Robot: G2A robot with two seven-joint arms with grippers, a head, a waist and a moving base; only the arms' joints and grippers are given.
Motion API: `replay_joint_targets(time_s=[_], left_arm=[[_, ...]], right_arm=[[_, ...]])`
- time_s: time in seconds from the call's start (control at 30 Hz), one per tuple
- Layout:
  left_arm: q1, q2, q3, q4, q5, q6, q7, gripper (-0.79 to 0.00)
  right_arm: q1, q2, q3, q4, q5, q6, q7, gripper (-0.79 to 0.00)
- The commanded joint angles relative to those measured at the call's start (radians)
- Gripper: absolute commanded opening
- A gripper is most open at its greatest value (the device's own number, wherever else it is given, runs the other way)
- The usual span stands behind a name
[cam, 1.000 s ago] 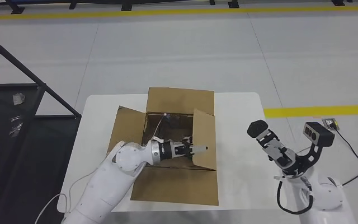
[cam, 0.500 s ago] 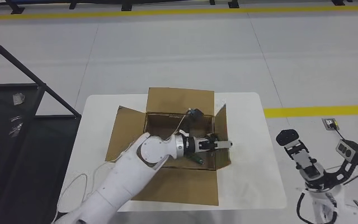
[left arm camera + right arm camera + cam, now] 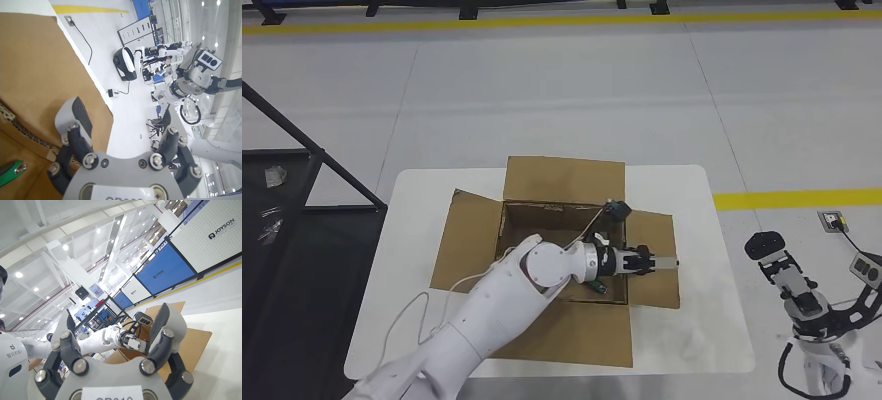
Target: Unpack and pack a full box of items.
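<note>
The left gripper point(image 3: 667, 264), wide and empty, is over the right box flap point(image 3: 654, 290); the green item point(image 3: 11, 169) lies behind it. The right gripper point(image 3: 115, 311), also wide, is far.

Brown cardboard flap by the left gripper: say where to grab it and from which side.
Pinch the brown cardboard flap at its thin free outer edge, coming in from the white table side; it lies folded outward, leaving that edge exposed.

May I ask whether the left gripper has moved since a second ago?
Yes; the left gripper moved from inside the box outward over its opened flap.
</note>
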Motion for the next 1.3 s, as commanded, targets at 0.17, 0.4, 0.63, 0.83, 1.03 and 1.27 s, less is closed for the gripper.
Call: replay_joint_targets(time_s=[0.17,0.4,0.63,0.83,1.03,1.27], left_arm=[[-0.008,-0.015,-0.029,0.026,-0.025,-0.057,-0.024,0.000],[0.058,0.058,-0.199,-0.131,-0.025,-0.128,-0.051,0.000],[0.363,0.203,-0.590,-0.571,0.091,-0.059,-0.084,0.000],[0.677,0.272,-0.933,-0.887,0.098,-0.011,-0.106,0.000],[0.917,0.297,-1.185,-0.947,0.003,-0.073,-0.064,0.000],[1.067,0.307,-1.290,-0.933,-0.078,-0.167,-0.058,0.000]], right_arm=[[0.000,0.000,0.000,0.000,0.000,0.000,0.000,0.000],[0.015,0.001,0.001,-0.081,-0.148,0.012,-0.021,0.000],[0.123,0.002,-0.113,-0.229,-0.516,0.135,-0.001,0.000],[0.311,0.002,-0.348,-0.268,-0.795,0.253,0.162,0.000],[0.575,-0.027,-0.692,-0.132,-0.997,0.361,0.379,0.000],[0.871,-0.119,-1.049,0.246,-1.126,0.491,0.425,0.000]])
